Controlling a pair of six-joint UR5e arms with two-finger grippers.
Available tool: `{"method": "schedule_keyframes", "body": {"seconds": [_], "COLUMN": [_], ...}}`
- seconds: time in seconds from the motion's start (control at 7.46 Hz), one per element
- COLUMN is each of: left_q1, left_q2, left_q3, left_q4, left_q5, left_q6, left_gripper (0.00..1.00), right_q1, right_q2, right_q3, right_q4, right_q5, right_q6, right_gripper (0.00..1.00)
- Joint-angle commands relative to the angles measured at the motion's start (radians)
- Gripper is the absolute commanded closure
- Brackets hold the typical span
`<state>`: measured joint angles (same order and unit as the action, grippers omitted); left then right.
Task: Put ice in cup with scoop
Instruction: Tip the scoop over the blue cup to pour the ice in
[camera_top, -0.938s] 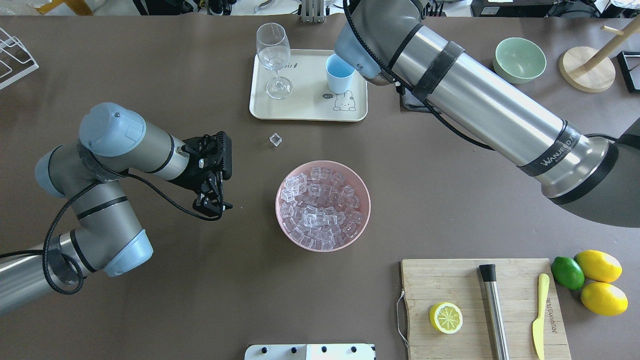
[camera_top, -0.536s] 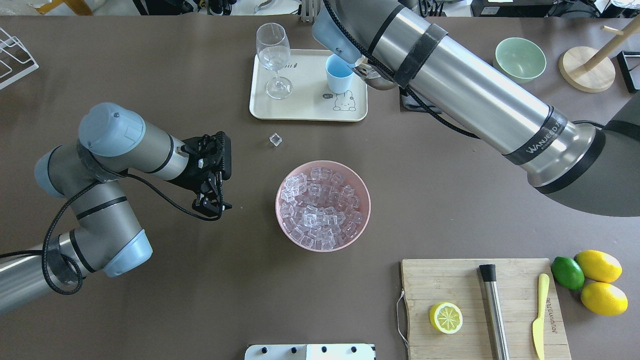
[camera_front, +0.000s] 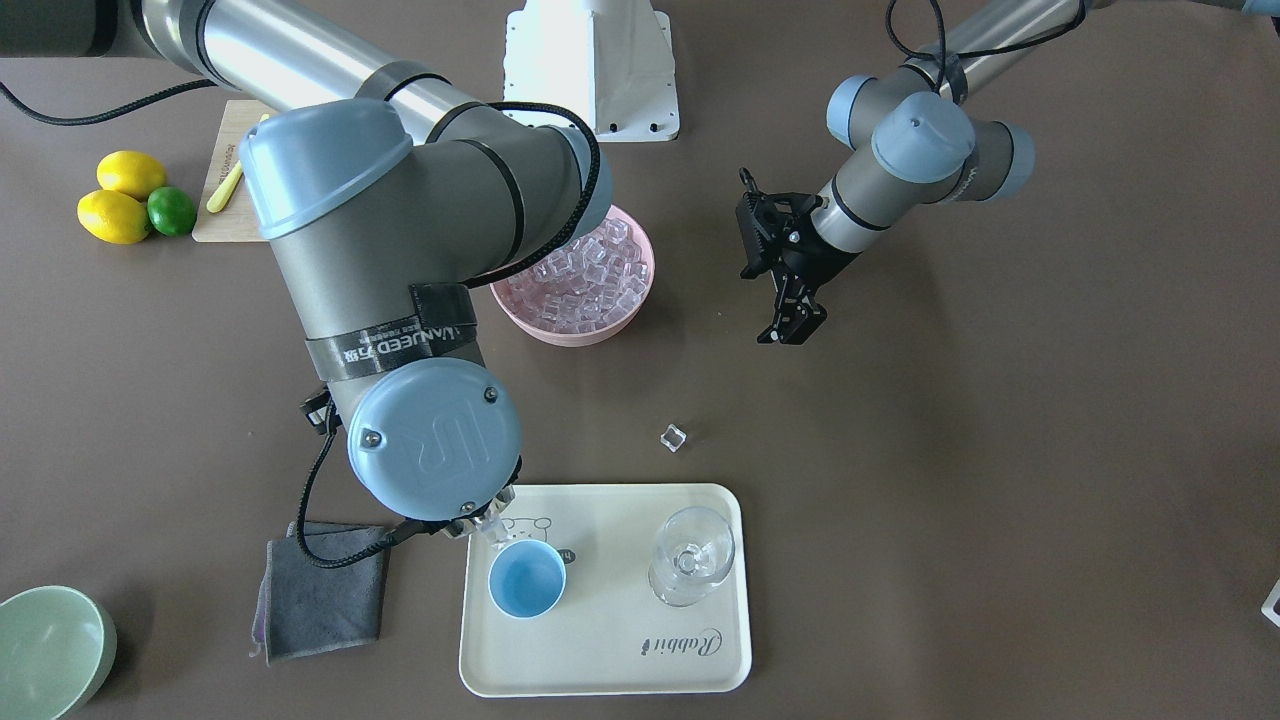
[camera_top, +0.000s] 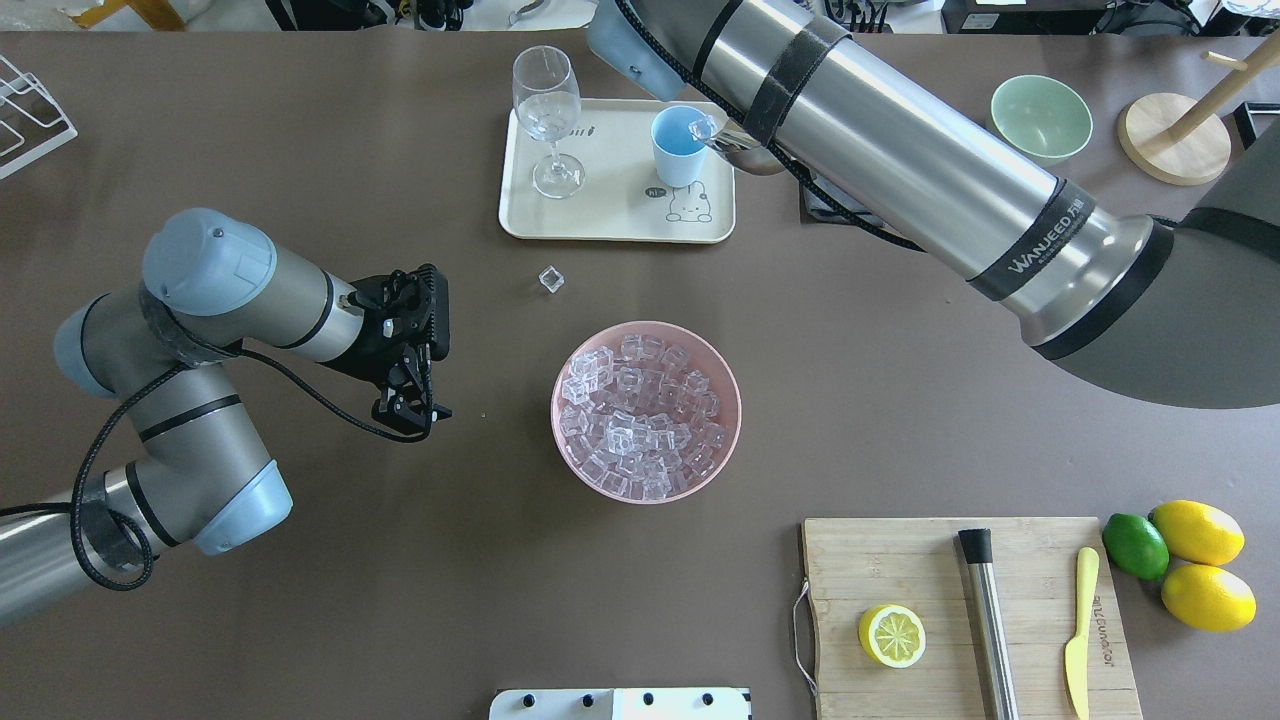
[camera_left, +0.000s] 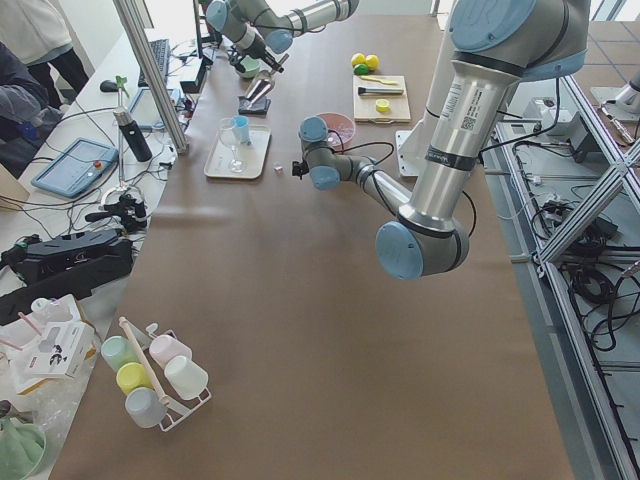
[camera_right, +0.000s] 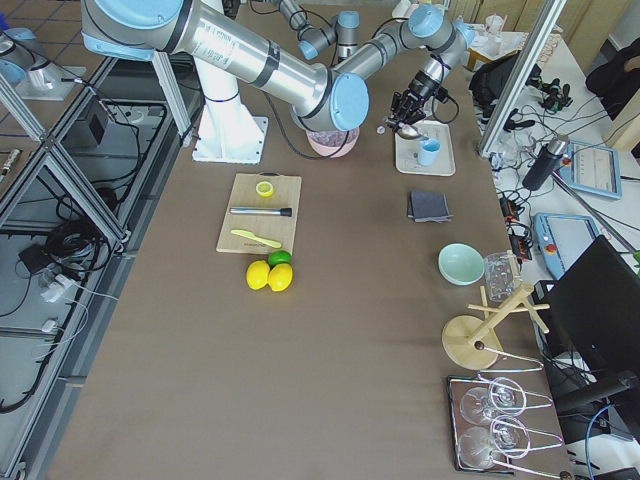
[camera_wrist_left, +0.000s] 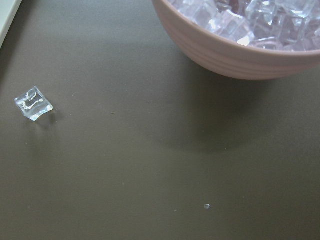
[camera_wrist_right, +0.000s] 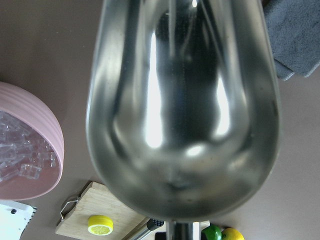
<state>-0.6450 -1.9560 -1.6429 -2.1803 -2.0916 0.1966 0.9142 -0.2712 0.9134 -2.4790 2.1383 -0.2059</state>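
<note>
I'm tipping the scoop (camera_top: 740, 152), clamped in my right gripper (camera_right: 404, 108), at the cup's (camera_top: 678, 150) three o'clock rim, tilting slowly so the ice (camera_top: 703, 126) isn't bouncing out.

Overhead, looked down from behind the white robot base (camera_top: 620, 703); opposite, faced it steeply, sharing the round pink bowl (camera_front: 575, 330) and cream rectangular tray (camera_front: 600, 640). From both ends, looked along the brown table (camera_left: 300, 330). At right wrist, sat close to the shiny steel scoop (camera_wrist_right: 182, 110).

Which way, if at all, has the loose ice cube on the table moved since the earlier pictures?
No. The ice cube lies in the same spot, between the tray and the pink bowl.
</note>
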Motion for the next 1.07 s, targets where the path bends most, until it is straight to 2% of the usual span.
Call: {"method": "schedule_keyframes", "body": {"seconds": [0.0, 0.27, 0.4, 0.67, 0.94], "left_q1": [-0.001, -0.001, -0.001, -0.005, -0.096], "left_q2": [-0.001, 0.0, -0.001, -0.004, 0.035], "left_q3": [0.008, 0.008, 0.006, 0.002, -0.036], "left_q4": [0.039, 0.04, 0.066, 0.091, 0.166], "left_q5": [0.002, 0.002, 0.004, 0.036, 0.003], "left_q6": [-0.002, -0.002, -0.005, -0.006, -0.002], "left_gripper": [0.02, 0.02, 0.02, 0.02, 0.02], "right_q1": [0.0, 0.0, 0.0, 0.047, 0.077], "right_q2": [0.055, 0.072, 0.049, -0.095, -0.242], "right_q3": [-0.086, -0.107, -0.053, 0.184, 0.409], "right_q4": [0.003, 0.018, 0.02, 0.011, 0.009], "right_q5": [-0.018, -0.029, -0.029, -0.028, -0.029], "right_q6": [-0.023, -0.036, -0.026, 0.011, 0.118], "right_gripper": [1.0, 1.0, 1.0, 1.0, 1.0]}}
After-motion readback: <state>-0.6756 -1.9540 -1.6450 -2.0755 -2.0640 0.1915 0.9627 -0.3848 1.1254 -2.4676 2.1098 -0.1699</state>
